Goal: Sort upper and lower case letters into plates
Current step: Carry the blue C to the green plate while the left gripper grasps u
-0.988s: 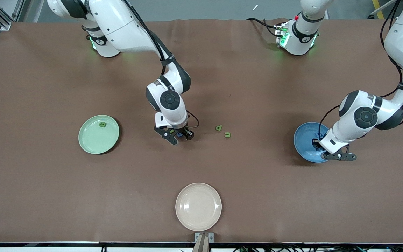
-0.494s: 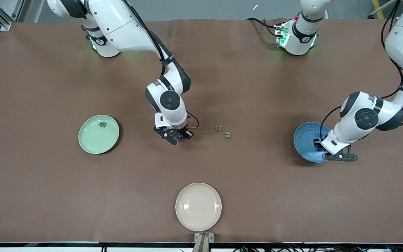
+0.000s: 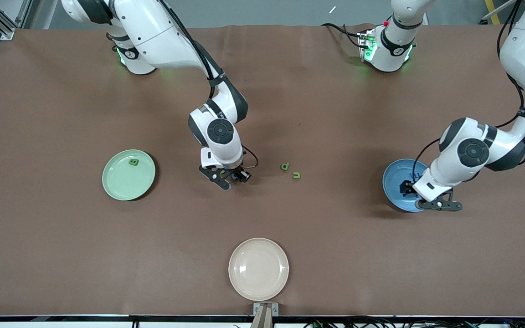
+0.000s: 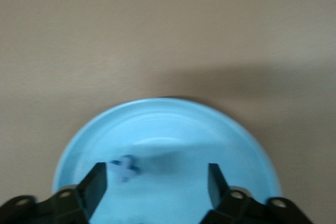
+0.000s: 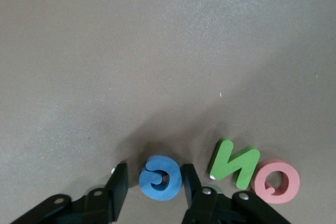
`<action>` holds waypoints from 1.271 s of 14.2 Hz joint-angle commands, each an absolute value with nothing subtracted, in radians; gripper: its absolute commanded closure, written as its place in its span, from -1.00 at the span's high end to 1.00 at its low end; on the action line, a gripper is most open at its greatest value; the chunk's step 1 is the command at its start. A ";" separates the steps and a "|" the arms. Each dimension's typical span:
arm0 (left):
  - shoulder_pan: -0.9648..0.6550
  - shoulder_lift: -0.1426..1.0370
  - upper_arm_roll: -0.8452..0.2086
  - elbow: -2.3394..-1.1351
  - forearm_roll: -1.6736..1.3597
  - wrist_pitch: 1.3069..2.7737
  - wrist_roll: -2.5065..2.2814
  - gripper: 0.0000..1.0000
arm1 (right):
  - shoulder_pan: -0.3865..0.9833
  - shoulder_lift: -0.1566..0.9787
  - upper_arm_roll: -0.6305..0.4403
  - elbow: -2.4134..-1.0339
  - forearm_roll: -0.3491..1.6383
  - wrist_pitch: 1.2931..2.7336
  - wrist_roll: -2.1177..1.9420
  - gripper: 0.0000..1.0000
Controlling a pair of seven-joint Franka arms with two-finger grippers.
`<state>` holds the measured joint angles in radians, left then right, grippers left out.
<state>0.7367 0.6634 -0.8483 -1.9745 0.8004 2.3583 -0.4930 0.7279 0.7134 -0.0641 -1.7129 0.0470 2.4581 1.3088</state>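
My left gripper hangs open over the blue plate, which stands at the left arm's end of the table. A small blue letter lies in that plate near one fingertip, free of both. My right gripper is down at the table's middle, open, its jaws around a blue G. One finger touches the G; a gap shows at the other. A green N and a pink Q lie beside it. The green plate holds a green letter.
Two small green letters lie on the brown cloth between the two grippers. A cream plate sits near the table's front edge, nearer the front camera than everything else.
My left gripper has opened and let a blue letter go into the blue plate. The right gripper's jaws have narrowed around the blue G.
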 commanded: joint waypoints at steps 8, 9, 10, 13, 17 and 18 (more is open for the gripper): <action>0.412 0.679 -0.959 -1.916 0.799 2.269 -1.009 0.99 | 0.680 0.719 -0.057 -1.602 0.041 2.285 1.305 -0.99; 0.375 0.693 -0.944 -1.902 0.799 2.269 -1.047 1.00 | 0.667 0.718 -0.055 -1.571 0.046 2.231 1.289 -0.99; 0.323 0.715 -0.925 -1.876 0.799 2.269 -1.084 1.00 | 0.655 0.713 -0.054 -1.548 0.051 2.180 1.267 -0.99; 0.162 0.756 -0.833 -1.804 0.799 2.270 -1.172 0.99 | 0.595 0.640 -0.054 -1.561 0.063 2.058 1.094 -0.99; -0.001 0.822 -0.744 -1.692 0.714 2.272 -1.235 0.99 | 0.464 0.462 -0.054 -1.739 0.063 2.045 0.794 -0.99; -0.032 0.824 -0.718 -1.680 0.701 2.276 -1.235 1.00 | 0.433 0.428 -0.055 -1.784 0.063 2.049 0.734 -1.00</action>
